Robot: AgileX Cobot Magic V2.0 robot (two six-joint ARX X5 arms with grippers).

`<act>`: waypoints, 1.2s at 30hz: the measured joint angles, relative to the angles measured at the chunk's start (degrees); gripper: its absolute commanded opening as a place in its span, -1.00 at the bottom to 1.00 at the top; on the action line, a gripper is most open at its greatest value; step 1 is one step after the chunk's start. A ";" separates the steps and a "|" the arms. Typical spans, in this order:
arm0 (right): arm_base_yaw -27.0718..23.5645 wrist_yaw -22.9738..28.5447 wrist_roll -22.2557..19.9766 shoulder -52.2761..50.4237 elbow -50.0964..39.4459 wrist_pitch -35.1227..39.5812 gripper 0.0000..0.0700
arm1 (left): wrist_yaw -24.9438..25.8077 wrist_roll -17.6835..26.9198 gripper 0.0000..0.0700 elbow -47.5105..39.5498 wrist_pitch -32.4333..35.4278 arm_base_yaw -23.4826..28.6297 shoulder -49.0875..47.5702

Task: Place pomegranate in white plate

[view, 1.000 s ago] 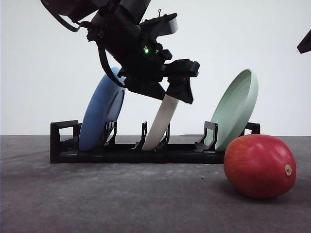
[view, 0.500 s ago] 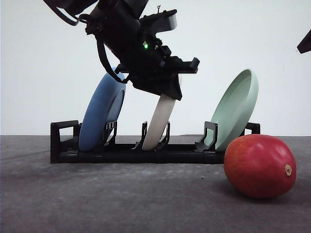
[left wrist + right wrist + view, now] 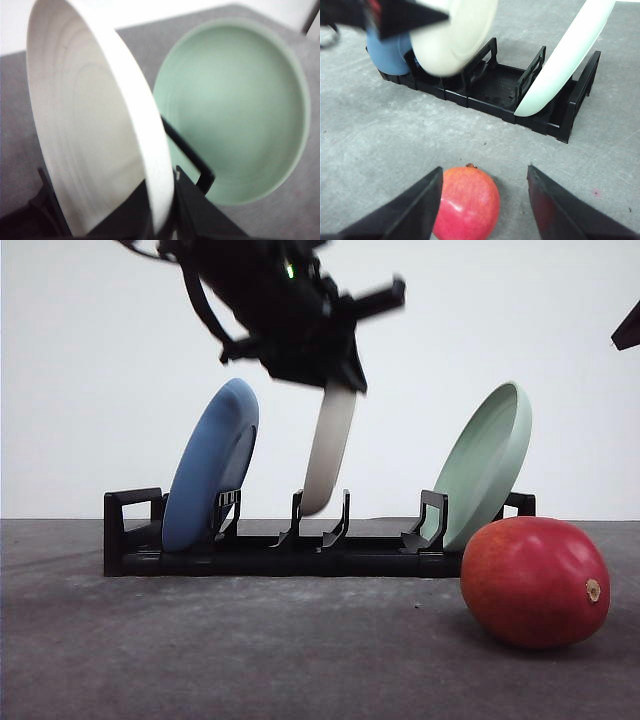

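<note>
Front view, nearest first: pomegranate (image 3: 535,583) resting on grey table (image 3: 250,660), right of centre, tan nub facing right, just in front of right end of black rack (image 3: 270,545). Touching the rack or not: cannot tell. Behind, rack standing across the table with blue plate (image 3: 210,465) leaning in the left slot and pale green plate (image 3: 485,462) leaning in the right slot. White plate (image 3: 328,448) held edge-on above the middle slot, lower rim hanging between the slot's prongs, clear of the rack floor as far as visible. Left gripper (image 3: 335,375) at the plate's top edge, jaws pinching the upper rim. Dark corner of right arm hardware at the upper right edge.

Right wrist view: right gripper (image 3: 482,202) hovering well above pomegranate (image 3: 466,202), fingers (image 3: 415,210) spread wide, not touching it. Beyond, rack (image 3: 490,90) on table (image 3: 380,140), white plate (image 3: 452,35) raised over its middle, blue plate (image 3: 387,52) behind it, pale green plate (image 3: 565,55) leaning at the near end.

Left wrist view: white plate (image 3: 95,130) clamped at the rim between black fingers (image 3: 197,215), hollow face visible, blurred. Farther off, pale green plate (image 3: 240,110) showing its hollow face, with grey table (image 3: 15,125) behind.
</note>
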 measured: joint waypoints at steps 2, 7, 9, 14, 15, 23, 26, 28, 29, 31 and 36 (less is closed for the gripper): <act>0.00 0.00 0.00 0.00 0.00 0.00 -0.03 | 0.02 -1.30 -0.96 0.00 -1.12 0.00 -2.05; 0.00 0.00 0.00 0.00 0.01 0.00 -0.03 | 2.24 -5.20 -0.96 0.00 -6.28 0.00 -7.65; 0.00 0.00 0.00 0.00 0.01 0.00 -0.03 | 4.22 -6.28 -0.96 0.00 -9.46 -0.08 -10.23; 0.00 0.00 0.00 0.00 0.01 0.00 -0.03 | 7.33 -7.32 -0.97 0.00 -19.46 -1.65 -16.67; 0.00 0.00 0.00 0.00 0.01 0.00 -0.03 | 7.70 -7.43 -0.97 -0.02 -21.65 -2.16 -17.86; 0.00 0.00 0.00 0.00 0.01 0.00 -0.03 | 6.87 -7.81 -0.97 -8.94 -23.33 -8.04 -29.60; 0.00 0.00 0.00 0.00 0.01 0.00 -0.03 | 5.27 -7.36 -0.97 -13.97 -22.39 -10.50 -32.99; 0.00 0.00 0.00 0.00 0.01 0.00 -0.03 | 4.33 -6.49 -0.97 -17.06 -21.97 -12.40 -35.03; 0.00 0.00 0.00 0.00 0.01 0.00 -0.03 | 3.69 -5.72 -0.97 -18.20 -22.34 -13.37 -35.91; 0.00 0.00 0.00 0.00 0.01 0.00 -0.03 | 1.57 -3.63 -0.97 -19.55 -24.18 -15.17 -37.05; 0.00 0.00 0.00 0.00 0.01 0.00 -0.03 | -3.35 5.51 -0.97 -19.67 -30.65 -19.07 -35.98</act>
